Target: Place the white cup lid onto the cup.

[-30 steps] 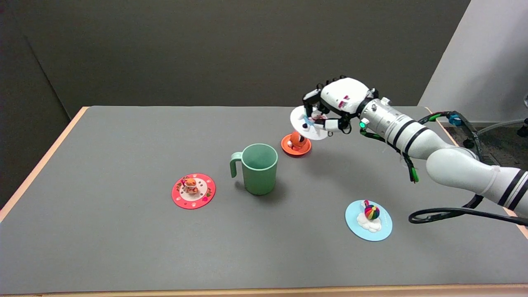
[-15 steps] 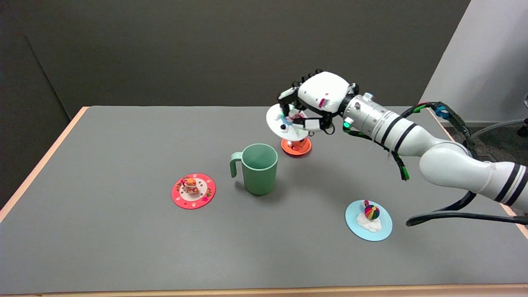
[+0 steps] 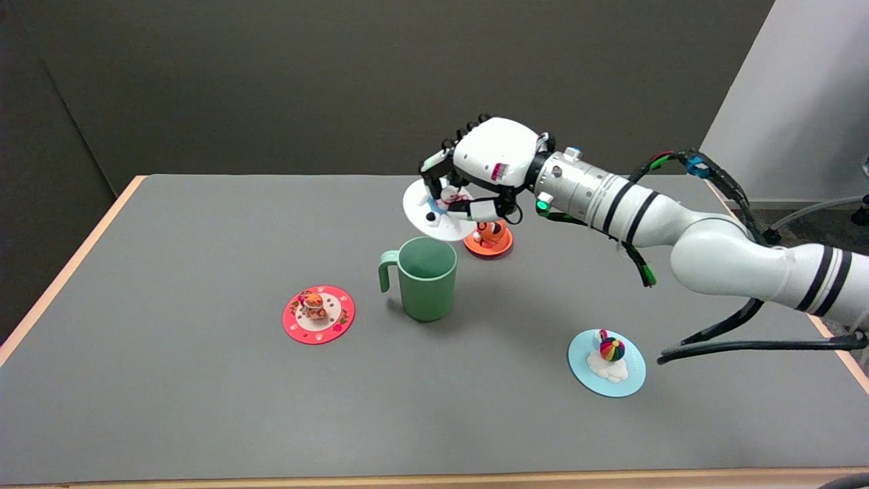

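Note:
A green cup (image 3: 424,278) with its handle to the left stands upright near the middle of the grey table (image 3: 170,407), its mouth uncovered. My right hand (image 3: 475,176) hangs in the air just above and slightly behind the cup. It grips the small figure on top of the white cup lid (image 3: 424,216). The lid is tilted, and its lower edge hovers a little above the cup's far rim without touching it.
An orange lid (image 3: 489,241) with a figure lies just behind the cup, partly hidden by my hand. A red lid (image 3: 318,314) lies left of the cup. A light blue lid (image 3: 606,363) with a coloured ball lies at the front right. Black cables (image 3: 747,346) trail along the right edge.
My right hand has carried the white lid leftward, from over the orange lid to a spot above the cup's far rim. The cup and the other lids have stayed put.

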You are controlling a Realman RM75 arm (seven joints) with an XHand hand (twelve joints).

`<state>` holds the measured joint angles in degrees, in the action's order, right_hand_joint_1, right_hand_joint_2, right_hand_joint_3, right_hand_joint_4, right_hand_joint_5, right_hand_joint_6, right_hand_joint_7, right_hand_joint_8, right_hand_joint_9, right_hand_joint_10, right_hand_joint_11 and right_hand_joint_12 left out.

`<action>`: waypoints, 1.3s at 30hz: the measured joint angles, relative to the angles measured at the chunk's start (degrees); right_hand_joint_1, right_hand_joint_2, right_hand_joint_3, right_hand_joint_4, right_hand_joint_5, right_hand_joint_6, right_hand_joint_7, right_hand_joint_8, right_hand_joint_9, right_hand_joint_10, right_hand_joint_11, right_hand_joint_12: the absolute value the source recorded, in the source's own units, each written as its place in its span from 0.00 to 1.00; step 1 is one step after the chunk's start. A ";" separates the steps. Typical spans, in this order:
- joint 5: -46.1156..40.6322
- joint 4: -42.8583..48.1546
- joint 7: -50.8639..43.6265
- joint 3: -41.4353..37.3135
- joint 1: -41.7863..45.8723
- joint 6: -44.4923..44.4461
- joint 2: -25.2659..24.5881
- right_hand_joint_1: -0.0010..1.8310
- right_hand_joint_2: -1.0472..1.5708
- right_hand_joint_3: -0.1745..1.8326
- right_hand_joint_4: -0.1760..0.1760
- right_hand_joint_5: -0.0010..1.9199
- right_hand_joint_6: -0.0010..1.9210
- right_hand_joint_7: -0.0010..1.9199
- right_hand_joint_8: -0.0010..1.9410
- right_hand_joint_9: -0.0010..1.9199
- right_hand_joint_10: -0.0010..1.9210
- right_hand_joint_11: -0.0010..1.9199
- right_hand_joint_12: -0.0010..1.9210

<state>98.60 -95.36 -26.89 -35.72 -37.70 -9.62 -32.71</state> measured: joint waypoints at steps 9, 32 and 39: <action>0.11 -0.02 2.69 5.33 -5.65 2.16 0.20 0.52 0.81 0.19 1.00 0.43 0.63 0.56 0.22 0.55 0.24 0.45 0.51; 0.24 0.59 6.32 15.30 -13.79 5.64 0.17 0.53 0.80 0.20 1.00 0.45 0.61 0.57 0.18 0.56 0.20 0.45 0.50; 0.25 1.50 6.60 18.02 -15.38 5.64 -0.41 0.52 0.81 0.19 1.00 0.43 0.64 0.56 0.22 0.55 0.24 0.45 0.51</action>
<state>98.86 -93.86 -20.28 -17.70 -53.08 -3.98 -33.12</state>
